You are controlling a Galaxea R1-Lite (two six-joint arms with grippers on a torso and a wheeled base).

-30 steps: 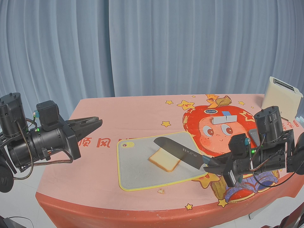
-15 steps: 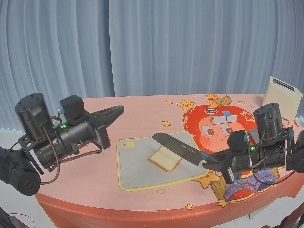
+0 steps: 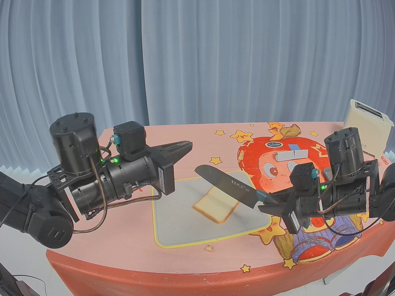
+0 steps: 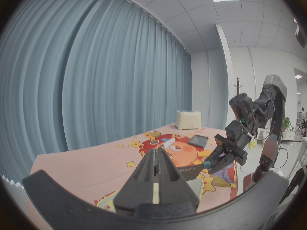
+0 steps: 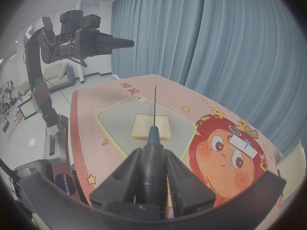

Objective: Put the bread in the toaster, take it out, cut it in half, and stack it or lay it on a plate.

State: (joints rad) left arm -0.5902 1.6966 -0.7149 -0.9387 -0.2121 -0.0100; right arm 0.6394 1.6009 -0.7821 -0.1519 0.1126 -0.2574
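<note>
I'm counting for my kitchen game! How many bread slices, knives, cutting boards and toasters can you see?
Bread slice: 1
Knife: 1
Cutting board: 1
Toaster: 1
Total: 4

office-like lab: ceiling tiles (image 4: 255, 13), curtain (image 3: 247, 50)

Left gripper (image 3: 186, 146) has swung in from far left of the knife (image 3: 224, 183) — jaws together, tips now near the blade's point, just left of it and higher. Knife has lifted a little and drifted left with the right gripper (image 3: 268, 201) — blade sits higher over the bread (image 3: 214, 208) than before.
</note>
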